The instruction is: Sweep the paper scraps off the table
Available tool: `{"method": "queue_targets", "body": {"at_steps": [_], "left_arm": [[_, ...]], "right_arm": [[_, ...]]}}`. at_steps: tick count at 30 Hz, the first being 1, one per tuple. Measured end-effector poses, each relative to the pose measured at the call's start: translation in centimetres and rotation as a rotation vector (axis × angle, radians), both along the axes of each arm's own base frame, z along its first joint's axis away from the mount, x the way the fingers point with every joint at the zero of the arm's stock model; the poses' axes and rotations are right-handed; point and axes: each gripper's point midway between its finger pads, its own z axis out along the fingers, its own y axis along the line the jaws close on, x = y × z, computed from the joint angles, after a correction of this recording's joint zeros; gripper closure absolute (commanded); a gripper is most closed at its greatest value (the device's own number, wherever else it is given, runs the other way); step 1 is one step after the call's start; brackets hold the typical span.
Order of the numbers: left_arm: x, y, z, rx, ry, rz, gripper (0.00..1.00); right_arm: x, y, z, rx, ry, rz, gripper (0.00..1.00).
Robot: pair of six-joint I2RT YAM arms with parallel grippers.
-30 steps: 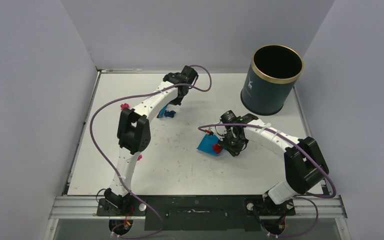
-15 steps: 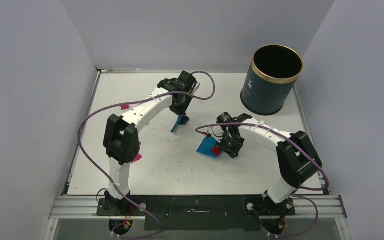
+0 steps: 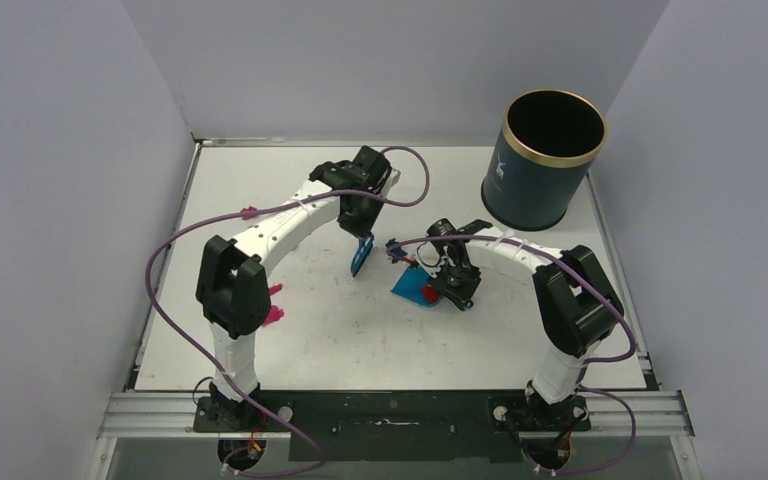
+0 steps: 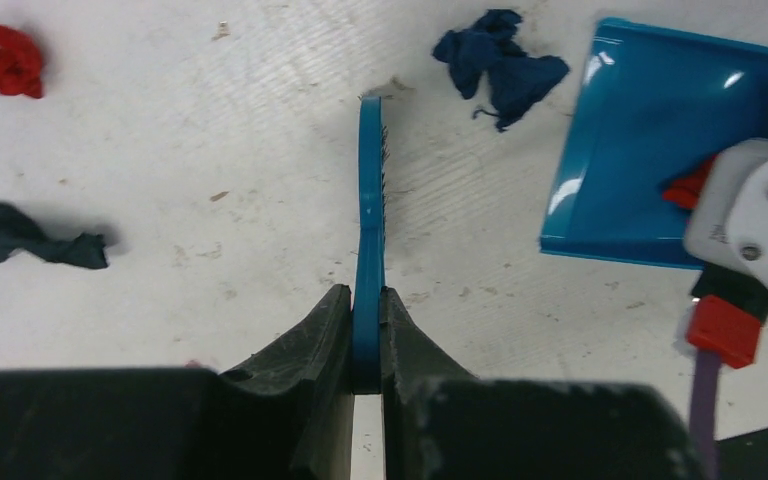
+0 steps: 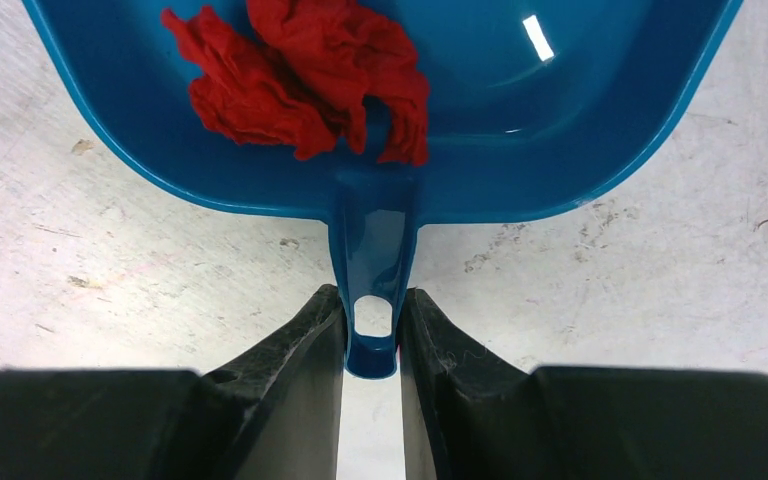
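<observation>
My left gripper (image 4: 365, 295) is shut on the handle of a small blue hand brush (image 4: 368, 200) whose head rests on the table (image 3: 360, 340). A dark blue scrap (image 4: 500, 65) lies between the brush tip and the mouth of the blue dustpan (image 4: 650, 140). A red scrap (image 4: 2, 58) and a black scrap (image 4: 30, 237) lie on the brush's other side. My right gripper (image 5: 372, 330) is shut on the dustpan's handle (image 5: 372, 250). The dustpan (image 5: 560, 120) lies flat with red scraps (image 5: 300, 75) in it. In the top view the left gripper (image 3: 360, 238) and right gripper (image 3: 442, 290) are close together mid-table.
A dark cylindrical bin (image 3: 545, 160) with a gold rim stands at the far right corner. Magenta-pink scraps lie at the left, one (image 3: 248, 212) far and two (image 3: 276, 315) beside the left arm's elbow. Grey walls close in the table on three sides.
My left arm has carried the brush to the right and nearer, up to the dustpan's mouth. My right arm has shifted the dustpan slightly left.
</observation>
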Motion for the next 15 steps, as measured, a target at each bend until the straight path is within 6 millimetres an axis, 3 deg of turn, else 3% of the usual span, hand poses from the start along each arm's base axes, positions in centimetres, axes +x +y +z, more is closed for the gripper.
{"method": "queue_targets", "body": {"at_steps": [3, 6, 11, 15], "left_arm": [[1.0, 1.7, 0.6, 0.049, -0.039, 0.041, 1.00], [3.1, 2.4, 2.6, 0.047, -0.101, 0.074, 1.00], [7.3, 0.2, 5.3, -0.015, -0.198, 0.072, 1.00], [8.8, -2.2, 3.1, -0.040, -0.167, 0.041, 1.00]], "right_arm": [[0.2, -0.3, 0.0, -0.004, -0.004, -0.012, 0.95], [0.4, -0.4, 0.2, -0.007, -0.008, -0.017, 0.95], [1.1, -0.6, 0.1, -0.017, -0.005, -0.036, 0.95], [1.3, -0.9, 0.1, -0.018, -0.001, -0.055, 0.95]]}}
